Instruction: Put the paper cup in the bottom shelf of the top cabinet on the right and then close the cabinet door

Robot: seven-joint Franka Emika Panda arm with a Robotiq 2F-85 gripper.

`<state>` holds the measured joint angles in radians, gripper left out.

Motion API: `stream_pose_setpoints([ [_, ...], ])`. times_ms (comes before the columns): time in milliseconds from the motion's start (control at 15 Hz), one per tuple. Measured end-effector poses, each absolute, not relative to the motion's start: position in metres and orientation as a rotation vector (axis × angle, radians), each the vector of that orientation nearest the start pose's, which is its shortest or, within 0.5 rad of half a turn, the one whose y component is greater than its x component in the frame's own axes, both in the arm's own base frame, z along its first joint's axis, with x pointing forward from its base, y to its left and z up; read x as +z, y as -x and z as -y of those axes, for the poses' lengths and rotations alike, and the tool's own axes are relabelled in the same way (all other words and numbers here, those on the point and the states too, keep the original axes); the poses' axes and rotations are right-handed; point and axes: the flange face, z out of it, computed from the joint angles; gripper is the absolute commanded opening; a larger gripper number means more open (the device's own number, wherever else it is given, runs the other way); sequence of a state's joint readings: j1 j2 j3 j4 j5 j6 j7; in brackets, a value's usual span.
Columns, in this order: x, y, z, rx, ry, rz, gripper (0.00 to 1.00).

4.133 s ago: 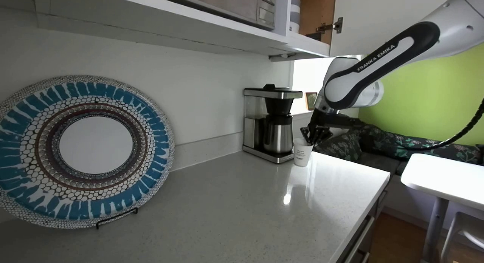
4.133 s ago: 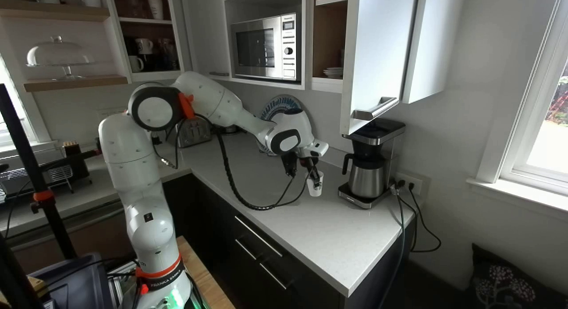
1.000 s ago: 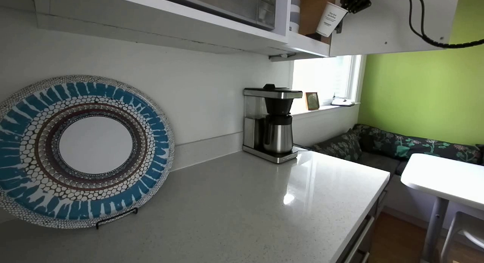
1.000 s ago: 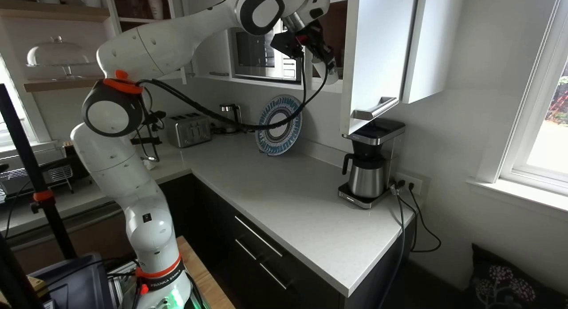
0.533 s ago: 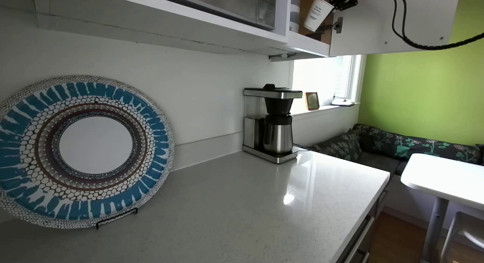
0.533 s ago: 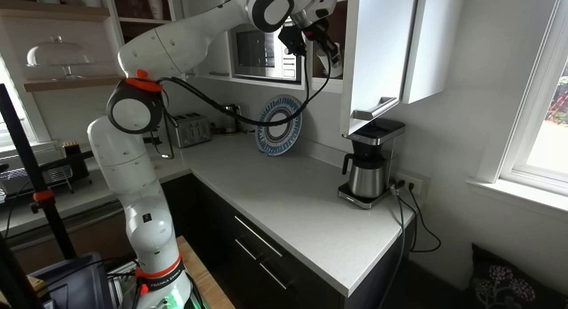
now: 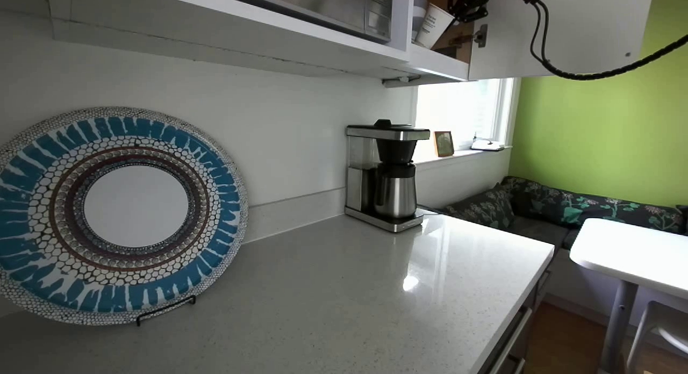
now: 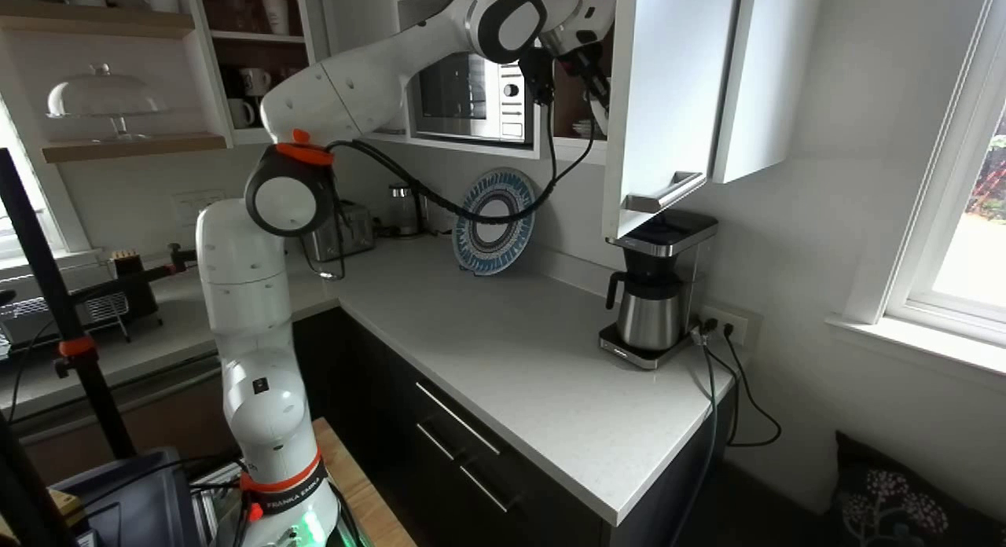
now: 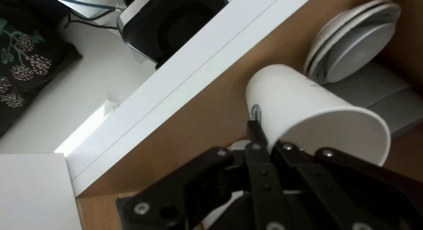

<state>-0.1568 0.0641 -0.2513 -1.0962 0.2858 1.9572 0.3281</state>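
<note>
Wrist view | tool (image 9: 267,143) pinches the paper cup (image 9: 302,94) near its rim | it leans, tipped, above the brown bottom shelf (image 9: 211,112), near some white dishes (image 9: 360,45) | can't tell if they touch | in an exterior view, the cabinet door (image 7: 591,30) is open

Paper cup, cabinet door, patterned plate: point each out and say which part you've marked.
Paper cup (image 9: 295,96): wrist view, on its outer wall.
Cabinet door (image 7: 591,27): an exterior view, on its inner face.
Patterned plate (image 7: 136,206): an exterior view, on its pale centre.
</note>
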Motion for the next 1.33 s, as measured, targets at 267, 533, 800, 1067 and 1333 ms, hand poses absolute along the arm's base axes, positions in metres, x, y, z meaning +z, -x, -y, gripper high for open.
stream_pose_setpoints([
  [267, 0.858, -0.541, 0.199, -1.13, 2.449, -1.037, 0.17],
  [533, 0.855, -0.554, 0.201, -1.112, 2.424, -1.1, 0.46],
  [800, 0.848, -0.566, 0.2, -1.061, 2.427, -1.137, 0.77],
  [1067, 0.847, -0.576, 0.204, -1.051, 2.393, -1.164, 1.0],
  [1333, 0.855, -0.582, 0.201, -1.083, 2.341, -1.178, 1.0],
])
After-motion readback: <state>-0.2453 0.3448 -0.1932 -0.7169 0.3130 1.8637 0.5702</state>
